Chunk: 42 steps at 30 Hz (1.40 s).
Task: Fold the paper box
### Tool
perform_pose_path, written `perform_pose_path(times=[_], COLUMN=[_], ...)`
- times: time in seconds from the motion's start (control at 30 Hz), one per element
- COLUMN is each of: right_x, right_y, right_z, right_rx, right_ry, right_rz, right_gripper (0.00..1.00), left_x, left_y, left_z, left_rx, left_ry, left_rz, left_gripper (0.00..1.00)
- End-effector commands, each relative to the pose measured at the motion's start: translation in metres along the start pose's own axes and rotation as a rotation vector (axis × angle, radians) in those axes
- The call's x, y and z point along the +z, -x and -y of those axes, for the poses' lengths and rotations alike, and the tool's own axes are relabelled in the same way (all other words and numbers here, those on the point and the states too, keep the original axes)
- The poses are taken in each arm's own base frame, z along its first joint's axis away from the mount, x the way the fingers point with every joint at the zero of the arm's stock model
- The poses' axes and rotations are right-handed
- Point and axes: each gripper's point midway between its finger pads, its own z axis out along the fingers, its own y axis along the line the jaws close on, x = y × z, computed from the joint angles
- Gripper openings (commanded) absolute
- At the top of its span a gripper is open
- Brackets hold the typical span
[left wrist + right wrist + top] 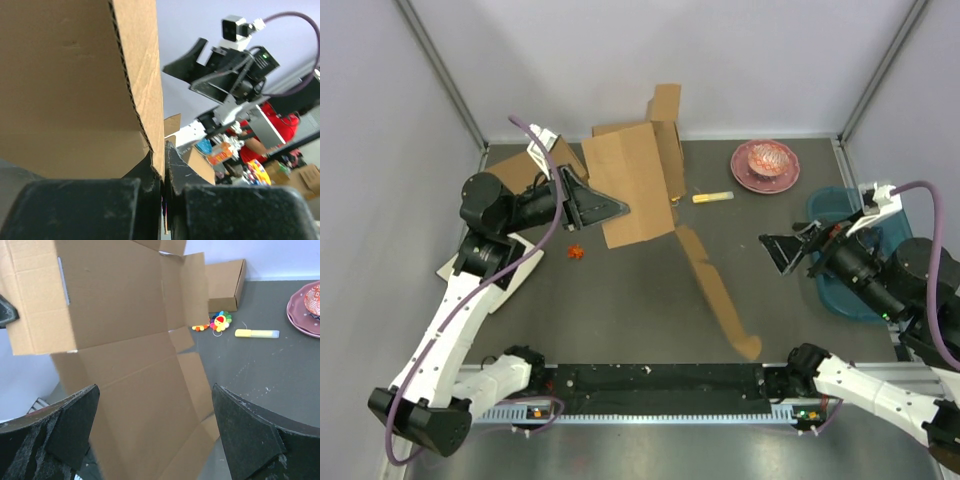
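**A:** Grey walls, dark tabletop (650, 300). From above, the paper box (635, 185) stands half-raised, one edge clamped in the left end effector (616, 208). A long flap trails down onto the tabletop towards the right end effector (772, 250), which hangs spread wide and empty.

**B:** The risk?

**A:** Left wrist view: the fingers pinch a thin cardboard edge well past their tips. A hard tug could slip or tear it.

**B:** Right wrist view?

**A:** The sheet fills the space ahead of the open fingers (250, 435), not touching them. A careless push could, I judge, buckle it off its creases, or sweep it into the yellow marker (256, 333) beyond.
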Motion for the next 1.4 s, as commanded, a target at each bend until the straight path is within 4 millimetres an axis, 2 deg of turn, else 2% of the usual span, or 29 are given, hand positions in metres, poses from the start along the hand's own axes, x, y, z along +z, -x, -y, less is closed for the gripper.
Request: perform_pose_path(times=[0.0,0.17,0.27,0.3,0.33,0.4,0.43,0.5,0.53,0.57,0.6,0.63,0.67,0.7,0.77,0.8,0.93,1.0,1.1,1.13,1.2,1.27,1.33,1.37], right_x=[-0.007,-0.013,-0.019,-0.02,-0.022,-0.024,-0.026,-0.026,-0.025,-0.022,-0.021,-0.02,-0.016,-0.014,-0.007,-0.005,0.003,0.004,0.008,0.011,0.014,0.02,0.026,0.028], right_y=[0.004,0.006,0.008,0.008,0.009,0.006,0.007,0.003,0.002,-0.002,-0.004,-0.008,-0.016,-0.02,-0.035,-0.039,-0.064,-0.071,-0.086,-0.095,-0.103,-0.117,-0.133,-0.139], right_z=[-0.007,-0.005,-0.001,0.0,0.001,0.003,0.004,0.005,0.005,0.006,0.006,0.008,0.01,0.011,0.016,0.017,0.025,0.027,0.033,0.037,0.039,0.044,0.053,0.056], right_rx=[0.024,0.028,0.028,0.026,0.027,0.026,0.024,0.018,0.014,0.01,0.008,0.0,-0.004,-0.009,-0.02,-0.019,-0.017,-0.01,-0.005,-0.008,-0.001,-0.003,-0.002,-0.004], right_ry=[0.041,0.036,0.029,0.026,0.025,0.022,0.02,0.017,0.019,0.016,0.015,0.011,0.002,-0.001,-0.019,-0.021,-0.045,-0.049,-0.071,-0.083,-0.093,-0.117,-0.163,-0.177], right_rz=[0.008,0.02,0.028,0.03,0.034,0.028,0.034,0.026,0.022,0.012,0.006,-0.004,-0.022,-0.032,-0.066,-0.073,-0.122,-0.13,-0.155,-0.176,-0.196,-0.228,-0.26,-0.272], right_gripper=[0.95,0.95,0.95,0.95,0.95,0.95,0.95,0.95,0.95,0.95,0.95,0.95,0.95,0.95,0.95,0.95,0.95,0.95,0.95,0.95,0.95,0.96,0.97,0.97], left_x=[0.004,0.021,0.024,0.024,0.023,0.017,0.008,-0.002,-0.009,-0.011,-0.01,-0.016,-0.018,-0.017,-0.025,-0.024,-0.035,-0.047,-0.056,-0.058,-0.069,-0.078,-0.092,-0.098], left_y=[-0.005,-0.011,-0.016,-0.024,-0.023,-0.025,-0.026,-0.027,-0.031,-0.034,-0.029,-0.042,-0.043,-0.038,-0.039,-0.035,-0.023,-0.016,-0.01,-0.009,-0.002,0.006,0.02,0.024], left_z=[0.039,0.065,0.056,0.039,0.016,-0.016,-0.045,-0.07,-0.099,-0.115,-0.137,-0.167,-0.181,-0.205,-0.238,-0.252,-0.291,-0.313,-0.333,-0.337,-0.347,-0.348,-0.342,-0.331], left_rx=[0.043,0.051,0.035,0.049,0.034,-0.024,-0.056,-0.124,-0.187,-0.219,-0.143,-0.27,-0.248,-0.184,-0.195,-0.163,-0.032,0.038,0.089,0.093,0.104,0.117,0.159,0.158], left_ry=[-0.133,-0.264,-0.261,-0.22,-0.149,-0.079,-0.057,-0.039,0.014,0.055,0.095,0.245,0.3,0.363,0.515,0.546,0.693,0.789,0.871,0.893,0.98,1.047,1.131,1.15], left_rz=[-0.04,-0.106,-0.135,-0.165,-0.158,-0.163,-0.154,-0.141,-0.144,-0.15,-0.156,-0.171,-0.188,-0.212,-0.22,-0.228,-0.211,-0.197,-0.182,-0.177,-0.151,-0.115,-0.042,0.01], left_gripper=[0.0,0.0,0.0,0.0,0.0,0.0,0.0,0.0,0.0,0.0,0.0,0.0,0.0,0.0,0.0,0.08,0.1,0.1,0.15,0.28,0.38,0.48,0.55,0.64])
